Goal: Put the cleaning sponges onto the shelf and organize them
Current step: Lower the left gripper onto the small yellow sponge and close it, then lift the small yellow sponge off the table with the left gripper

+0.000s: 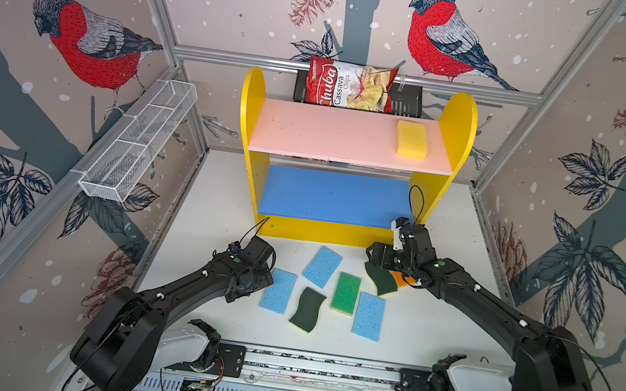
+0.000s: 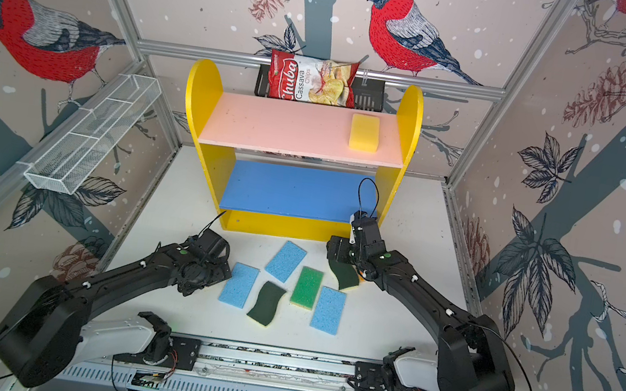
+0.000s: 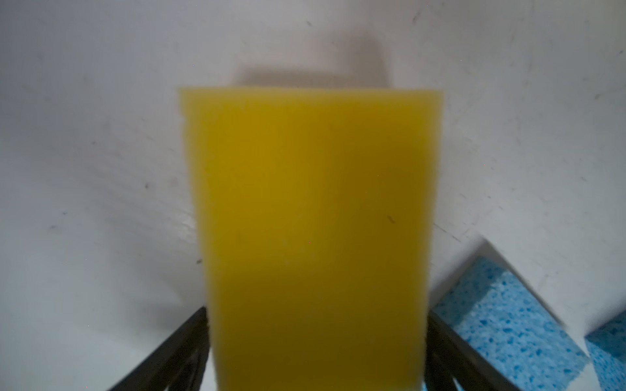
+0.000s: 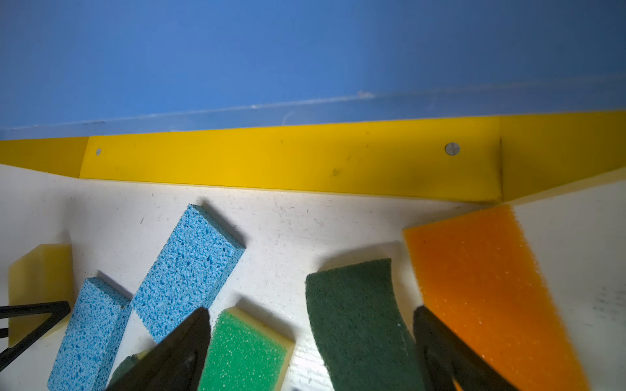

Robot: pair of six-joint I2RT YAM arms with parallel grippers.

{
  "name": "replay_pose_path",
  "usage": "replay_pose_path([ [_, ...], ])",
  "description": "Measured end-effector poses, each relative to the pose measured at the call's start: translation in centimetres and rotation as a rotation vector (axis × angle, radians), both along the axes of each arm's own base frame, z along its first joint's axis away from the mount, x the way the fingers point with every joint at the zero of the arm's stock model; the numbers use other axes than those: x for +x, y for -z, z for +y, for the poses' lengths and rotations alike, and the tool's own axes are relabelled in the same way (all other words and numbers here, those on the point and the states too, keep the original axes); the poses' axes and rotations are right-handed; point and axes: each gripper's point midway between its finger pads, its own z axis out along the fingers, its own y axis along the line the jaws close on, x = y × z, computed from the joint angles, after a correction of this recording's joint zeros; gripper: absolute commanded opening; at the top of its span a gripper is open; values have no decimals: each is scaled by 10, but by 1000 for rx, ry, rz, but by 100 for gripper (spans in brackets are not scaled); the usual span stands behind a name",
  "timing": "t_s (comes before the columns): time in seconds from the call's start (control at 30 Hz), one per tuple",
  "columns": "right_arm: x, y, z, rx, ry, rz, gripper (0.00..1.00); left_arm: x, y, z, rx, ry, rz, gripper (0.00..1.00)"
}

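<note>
The left hand hangs low over the white table at the left edge of the scattered sponges. Its fingers are set wide on either side of a yellow sponge that fills the whole gap between them; whether they press on it cannot be told. Just right of that hand lies the leftmost light-blue sponge, then the near dark-green wavy sponge. The middle light-blue sponge lies farther back, nearer the shelf. Next come the bright green sponge and, just beside it, the rightmost light-blue sponge. Farther right, the far dark-green wavy sponge lies just beside the orange sponge, both partly under the right arm. The right hand hovers above that pair, close to the front of the shelf's right end. It is released, fingers spread wide with nothing between them; in the right wrist view the dark-green sponge lies below the gap. A second yellow sponge lies flat on the right part of the shelf's pink top board. Behind the shelf, a red-and-white chips bag in a black rack reads "Chuba Cassava Chips".
</note>
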Motion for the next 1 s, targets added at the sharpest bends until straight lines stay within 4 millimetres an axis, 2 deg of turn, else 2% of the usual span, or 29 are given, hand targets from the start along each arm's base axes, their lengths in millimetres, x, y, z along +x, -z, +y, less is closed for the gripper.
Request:
replay_pose_path([
  [0.3,-1,2,-1,-2,0,3,93,4,2,9,64,-4,-15,81],
  [0.67,-2,5,-1,-5,-1,8,93,11,6,15,126,35,-21,87],
  [1.0,-3,6,-2,-5,2,14,93,18,6,13,141,92,-50,81],
])
